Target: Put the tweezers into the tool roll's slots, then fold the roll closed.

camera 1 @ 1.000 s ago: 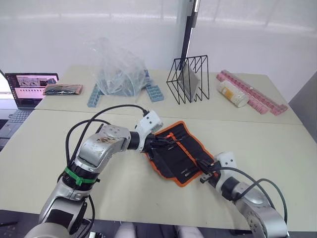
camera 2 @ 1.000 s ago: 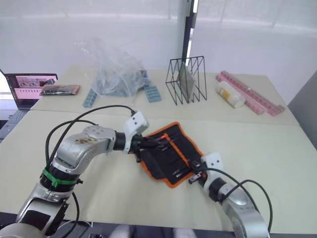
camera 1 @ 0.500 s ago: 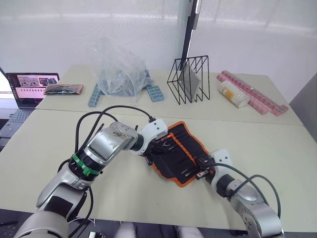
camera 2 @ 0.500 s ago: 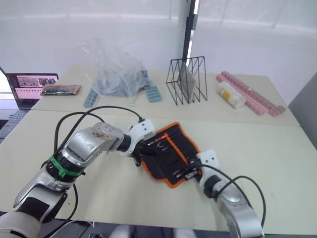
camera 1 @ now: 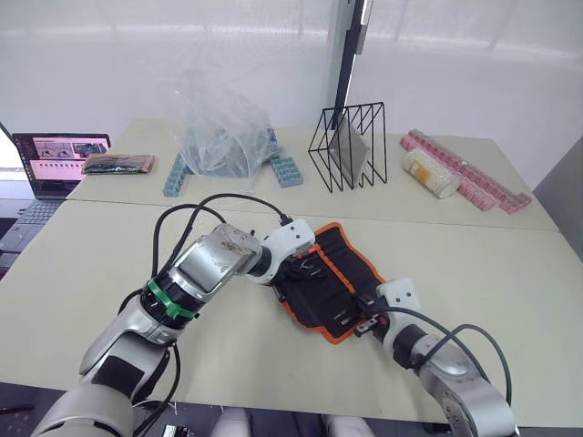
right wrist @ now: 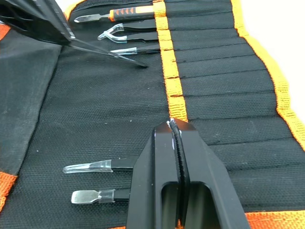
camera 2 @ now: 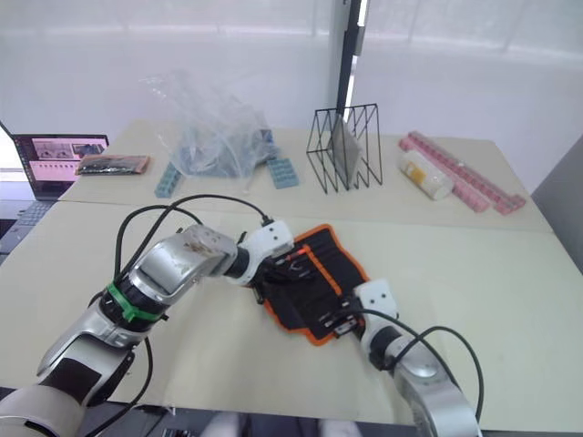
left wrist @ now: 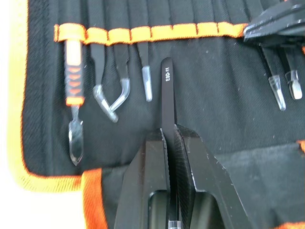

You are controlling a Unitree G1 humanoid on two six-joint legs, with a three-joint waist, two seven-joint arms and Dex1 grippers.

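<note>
Desk [camera 1: 510, 273]: left hand [left wrist: 167, 138] clamped on tweezers [left wrist: 167, 95], lowered toward tool roll [camera 1: 332, 278]; right hand [right wrist: 175, 131] together, crept inward.

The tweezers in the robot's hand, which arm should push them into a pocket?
The left. Its hand is shut on the tweezers, whose end already points at a free slot of the tool roll. The right hand is shut and holds no tweezers.

The tool roll [left wrist: 205, 100] is cut off at 12 and 3 o'clock; stowed tweezers [left wrist: 144, 57] are half hidden in slots [left wrist: 143, 14].
</note>
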